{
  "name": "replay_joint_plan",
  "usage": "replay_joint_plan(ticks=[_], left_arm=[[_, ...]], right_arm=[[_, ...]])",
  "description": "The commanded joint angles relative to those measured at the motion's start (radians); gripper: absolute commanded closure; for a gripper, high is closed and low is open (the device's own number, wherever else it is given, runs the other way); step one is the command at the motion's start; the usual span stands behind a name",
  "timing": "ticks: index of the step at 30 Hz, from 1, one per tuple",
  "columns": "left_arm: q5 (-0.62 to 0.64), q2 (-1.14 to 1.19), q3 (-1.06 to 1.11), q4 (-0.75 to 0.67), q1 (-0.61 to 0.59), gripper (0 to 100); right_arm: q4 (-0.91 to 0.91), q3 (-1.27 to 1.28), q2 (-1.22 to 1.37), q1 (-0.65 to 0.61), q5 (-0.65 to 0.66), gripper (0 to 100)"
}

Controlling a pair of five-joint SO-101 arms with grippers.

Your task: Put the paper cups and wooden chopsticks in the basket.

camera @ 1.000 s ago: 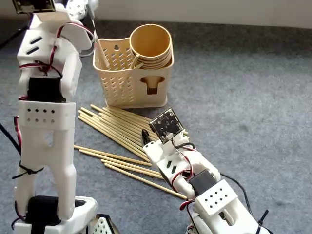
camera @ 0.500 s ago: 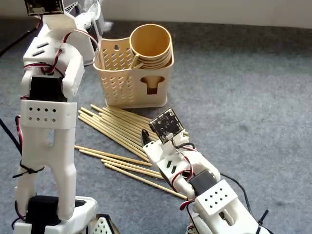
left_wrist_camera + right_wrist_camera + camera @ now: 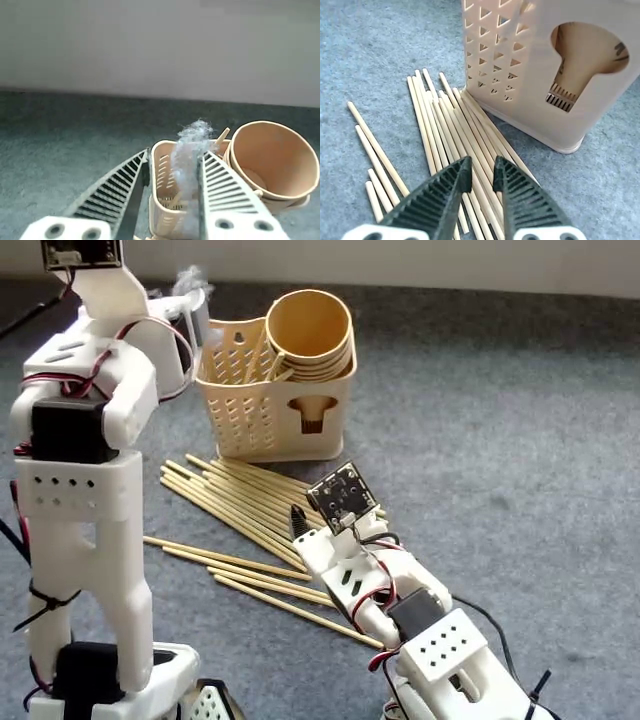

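Lowered beside basket (image 3: 250,425): left gripper (image 3: 176,152), spread, empty. Right gripper (image 3: 481,161) nearer, slightly parted above chopsticks (image 3: 445,125), shafts running toward basket.

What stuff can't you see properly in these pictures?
1. High view: the basket wall hides how many paper cups are stacked.
2. High view: the right arm covers some floor chopsticks, so no count.
3. Left wrist view: grey fluff by the left gripper blocks the basket's inside.
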Motion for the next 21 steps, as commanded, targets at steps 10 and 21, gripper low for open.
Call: replay_joint_plan(ticks=[10,21], left_arm=[[0.009,-0.012,-0.041,0.347,-0.13,84],[0.011,-0.018,0.064,0.5,-0.219,84]], right_arm=[[0.001,-0.005,-0.016,0.013,-0.006,91.1],[0.001,-0.005,-0.018,0.013,-0.006,91.1]])
